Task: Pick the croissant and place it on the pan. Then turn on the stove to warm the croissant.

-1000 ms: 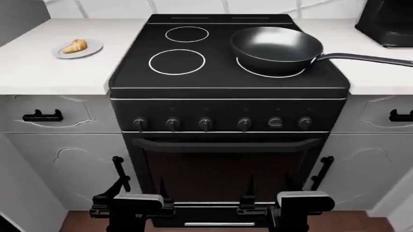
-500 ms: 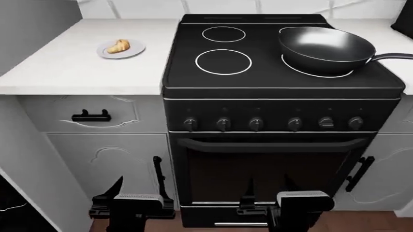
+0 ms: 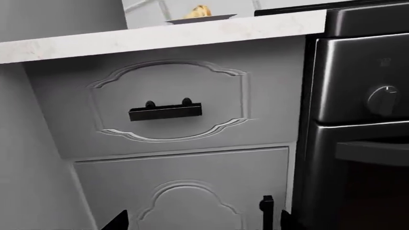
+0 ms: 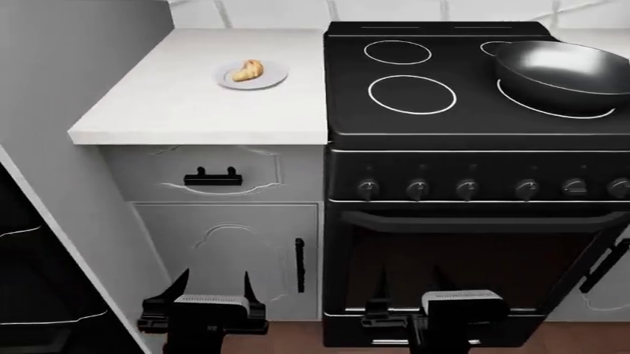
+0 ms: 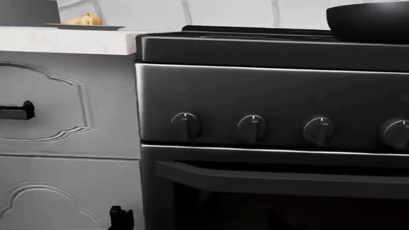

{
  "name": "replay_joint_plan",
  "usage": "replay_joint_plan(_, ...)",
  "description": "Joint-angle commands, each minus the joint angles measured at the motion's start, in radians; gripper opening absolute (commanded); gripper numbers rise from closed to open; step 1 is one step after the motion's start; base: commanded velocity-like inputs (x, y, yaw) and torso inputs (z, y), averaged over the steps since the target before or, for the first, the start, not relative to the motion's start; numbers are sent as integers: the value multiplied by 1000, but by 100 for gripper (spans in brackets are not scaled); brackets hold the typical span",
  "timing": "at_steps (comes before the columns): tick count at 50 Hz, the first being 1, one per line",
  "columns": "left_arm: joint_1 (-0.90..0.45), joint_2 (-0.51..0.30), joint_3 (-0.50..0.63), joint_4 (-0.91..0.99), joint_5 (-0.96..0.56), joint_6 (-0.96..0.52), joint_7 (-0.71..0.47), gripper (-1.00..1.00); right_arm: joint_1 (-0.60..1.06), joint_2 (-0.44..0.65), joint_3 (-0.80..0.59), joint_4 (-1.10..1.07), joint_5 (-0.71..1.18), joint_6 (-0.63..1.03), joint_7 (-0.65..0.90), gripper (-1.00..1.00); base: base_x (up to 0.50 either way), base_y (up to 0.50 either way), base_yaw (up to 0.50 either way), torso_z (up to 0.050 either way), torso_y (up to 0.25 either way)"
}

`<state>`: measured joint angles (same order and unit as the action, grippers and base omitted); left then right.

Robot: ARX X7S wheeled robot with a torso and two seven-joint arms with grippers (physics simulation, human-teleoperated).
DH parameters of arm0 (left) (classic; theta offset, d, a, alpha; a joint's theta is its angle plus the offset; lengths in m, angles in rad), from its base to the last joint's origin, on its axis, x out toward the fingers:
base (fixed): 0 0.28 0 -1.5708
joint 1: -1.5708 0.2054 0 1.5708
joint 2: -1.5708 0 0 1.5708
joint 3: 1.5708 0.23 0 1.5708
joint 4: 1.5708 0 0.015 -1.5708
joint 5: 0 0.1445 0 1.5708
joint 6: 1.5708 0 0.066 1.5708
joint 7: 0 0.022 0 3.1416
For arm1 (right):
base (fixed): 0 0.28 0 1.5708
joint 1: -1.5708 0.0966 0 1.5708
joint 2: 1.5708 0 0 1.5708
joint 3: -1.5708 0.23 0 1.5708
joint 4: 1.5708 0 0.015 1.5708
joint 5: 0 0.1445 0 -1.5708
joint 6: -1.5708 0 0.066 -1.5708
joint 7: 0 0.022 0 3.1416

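Observation:
The croissant (image 4: 249,70) lies on a small round white plate (image 4: 271,78) on the white counter, left of the stove (image 4: 433,122). On the stove's near right burner stands the black pan (image 4: 561,70), cut off by the frame edge. Both grippers hang low in front of the cabinet and the oven, far below the counter. My left gripper (image 4: 214,287) is open and holds nothing, as is my right gripper (image 4: 412,286). From the left wrist view the croissant (image 3: 198,10) shows above the counter edge. The right wrist view has the croissant (image 5: 85,19) and the pan (image 5: 370,21).
A tall grey panel (image 4: 69,88) bounds the counter (image 4: 177,110) on the left. Below are a drawer with a black handle (image 4: 212,178) and a cabinet door handle (image 4: 299,264). Six knobs (image 4: 417,189) line the stove front above the oven door handle (image 4: 482,221).
The whole view has shifted left: stove and pan slid to the right of the picture, the croissant and plate moved toward the middle. Both grippers keep their low pose and stay open.

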<state>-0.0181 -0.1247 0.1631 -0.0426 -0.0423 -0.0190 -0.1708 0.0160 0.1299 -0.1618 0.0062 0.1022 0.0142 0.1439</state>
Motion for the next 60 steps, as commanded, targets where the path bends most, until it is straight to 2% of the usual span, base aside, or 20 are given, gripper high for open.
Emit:
replay_joint_plan(1,2,-9,12,5,-14,-1,-3,100,0,9,-14,-2,3,0,10,100,0,500,0,0,0)
replay_joint_plan(18,0,-19,21,8,-30,-2,-15,100,-1,19,-24,-3,16,-3,21,100,0,500,0,0,0)
replay_joint_plan(26,3,-26,31,22,-37,-3,-13,100,-2,20,-23,-2,34,-9,23,100,0,0,0,0,0)
replay_joint_plan(47,2,-37,38,27,-59,-2,-23,100,2,33,-45,-5,39,-6,32,100,0,0,0,50,8)
replay_joint_plan(51,14,-27,-11,150,-107,-177,-85,100,10,38,-75,-87,42,83,27,100,0,0,0,50,5)
replay_joint_plan(54,15,-61,25,272,-103,-319,-74,100,14,47,-109,-202,38,184,25,100,0,0,0,50,0)
replay_joint_plan(60,-90,-91,6,557,-170,-653,-88,100,78,74,-162,-506,80,444,-2,100,0,0,0,49,0)
